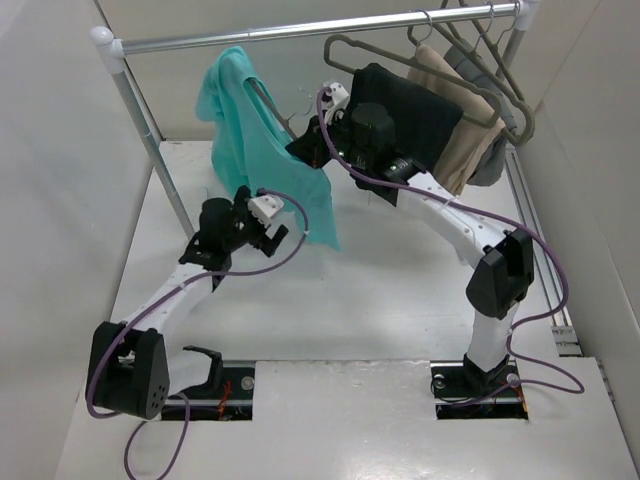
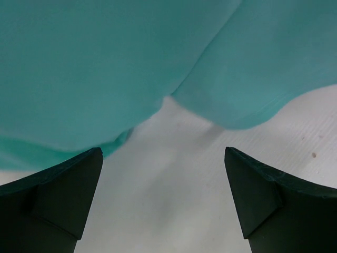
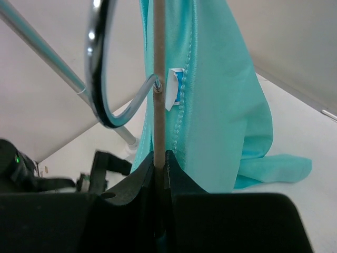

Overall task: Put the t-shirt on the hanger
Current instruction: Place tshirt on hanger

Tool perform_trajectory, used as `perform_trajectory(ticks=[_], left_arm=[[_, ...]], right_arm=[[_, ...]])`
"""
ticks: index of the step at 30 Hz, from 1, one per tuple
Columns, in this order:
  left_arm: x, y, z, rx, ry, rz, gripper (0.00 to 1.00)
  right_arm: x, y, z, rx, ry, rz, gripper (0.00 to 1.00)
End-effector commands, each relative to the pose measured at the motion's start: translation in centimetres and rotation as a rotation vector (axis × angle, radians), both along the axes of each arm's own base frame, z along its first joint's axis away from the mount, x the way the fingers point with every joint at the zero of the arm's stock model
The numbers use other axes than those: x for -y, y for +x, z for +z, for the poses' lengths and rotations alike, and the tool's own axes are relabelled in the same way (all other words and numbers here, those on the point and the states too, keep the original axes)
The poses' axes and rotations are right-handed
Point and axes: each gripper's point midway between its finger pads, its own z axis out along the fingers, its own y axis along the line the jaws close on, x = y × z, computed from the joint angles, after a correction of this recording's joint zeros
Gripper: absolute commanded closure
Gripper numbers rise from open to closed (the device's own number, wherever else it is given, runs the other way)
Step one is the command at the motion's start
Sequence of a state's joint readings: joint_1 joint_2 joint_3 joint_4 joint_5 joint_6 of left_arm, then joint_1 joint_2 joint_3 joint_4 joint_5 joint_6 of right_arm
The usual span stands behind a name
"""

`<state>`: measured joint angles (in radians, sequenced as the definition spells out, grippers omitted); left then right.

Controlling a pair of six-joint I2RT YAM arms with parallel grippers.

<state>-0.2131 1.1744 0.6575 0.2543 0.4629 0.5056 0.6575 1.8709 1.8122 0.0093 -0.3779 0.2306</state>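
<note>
Right gripper [image 3: 160,158]: I pinch the hanger [image 3: 158,52].
Left gripper [image 2: 163,184]: gaping, empty.
Risk: t-shirt [image 2: 105,63], draped lopsided, may slide off.

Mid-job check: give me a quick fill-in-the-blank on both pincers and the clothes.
The left pincer stands ___ under the soft teal cloth t-shirt.
The right pincer is ___ on the slim grey-taupe hanger.
The black folded garment hangs between the t-shirt and a ___ one.
Missing: open; shut; tan.
</note>
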Motion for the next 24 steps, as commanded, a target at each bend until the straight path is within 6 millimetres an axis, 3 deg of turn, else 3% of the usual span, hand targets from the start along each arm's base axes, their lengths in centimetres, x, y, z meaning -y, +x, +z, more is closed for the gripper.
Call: perform_trajectory(ticks=[1,5,8,11,15,21,24], left_arm=[[2.5,1.6,3.3,0.224,0.008,-0.034,0.0],[3.2,3.0,3.2,0.309,-0.011,-0.02,0.02],[3.1,3.4,3.0,0.322,-0.002,-0.012,0.55],[3.0,3.8,3.5,0.337,-0.003,0.002,1.0],[4.0,1.9,3.2,0.342,0.083,-0.143,1.0],[4.4,-5.8,-1.8,0.214,0.272,-0.492,1.0],[4.3,-9.2,-3.4,0.16,0.34,-0.65,1.0]], right_arm=[[0.1,-3.2,8.3,0.15,0.157,0.059,1.0],[0.1,-4.0,8.7,0.15,0.17,0.069,1.0],[0.6,-4.3,9.3,0.157,0.177,0.057,1.0],[0.8,-4.2,8.7,0.146,0.169,0.044,1.0],[3.0,-2.5,8.9,0.15,0.168,-0.024,1.0],[5.3,0.1,6.3,0.158,0.06,-0.156,1.0],[6.2,0.9,6.9,0.209,0.016,-0.211,1.0]])
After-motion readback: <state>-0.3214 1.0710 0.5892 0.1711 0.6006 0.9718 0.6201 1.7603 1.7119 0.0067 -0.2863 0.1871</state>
